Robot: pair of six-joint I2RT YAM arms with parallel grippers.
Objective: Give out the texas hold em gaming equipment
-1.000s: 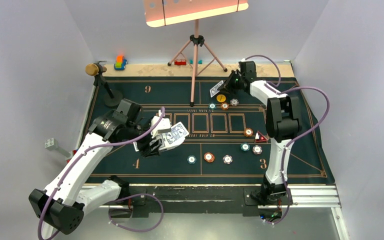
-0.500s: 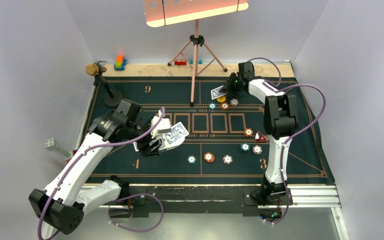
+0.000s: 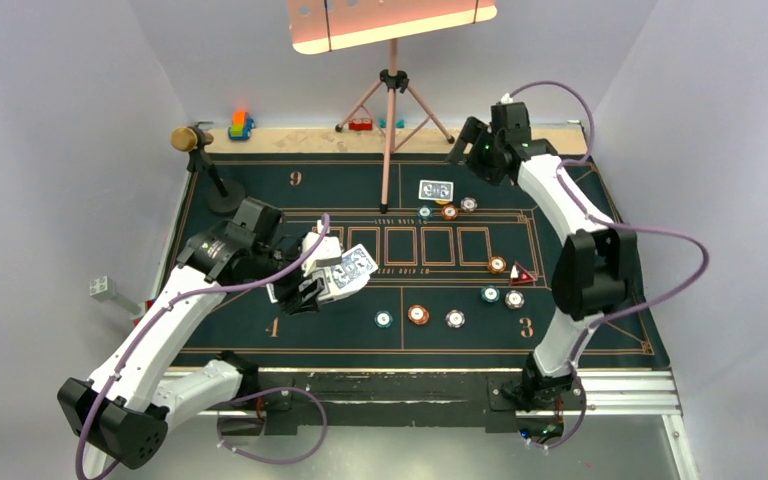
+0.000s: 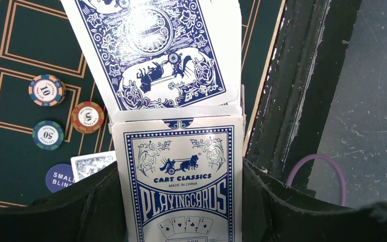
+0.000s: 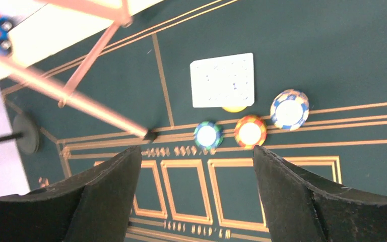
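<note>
My left gripper (image 3: 326, 276) is shut on a blue-and-white playing card box (image 4: 184, 176), held over the mat's left half. Blue-backed cards (image 4: 153, 50) stick out of its open top. My right gripper (image 3: 472, 152) hangs open and empty above the far edge of the green mat (image 3: 580, 310). In the right wrist view a single card (image 5: 223, 79) lies flat ahead of the right gripper (image 5: 197, 156), covering part of a yellow chip (image 5: 234, 108). Teal (image 5: 208, 135), orange (image 5: 250, 131) and whitish (image 5: 289, 109) chips lie just nearer than the card.
A pink tripod stand (image 3: 391, 110) rises at the mat's far middle. A microphone (image 3: 192, 138) stands at the far left, toy blocks (image 3: 240, 124) behind it. More chips (image 3: 418, 314) lie in two groups on the near right, where there is also a red marker (image 3: 523, 276).
My right gripper opened and let the card go; the card now lies flat on the far mat. The gripper rose and drew back to the right. The left arm kept still.
</note>
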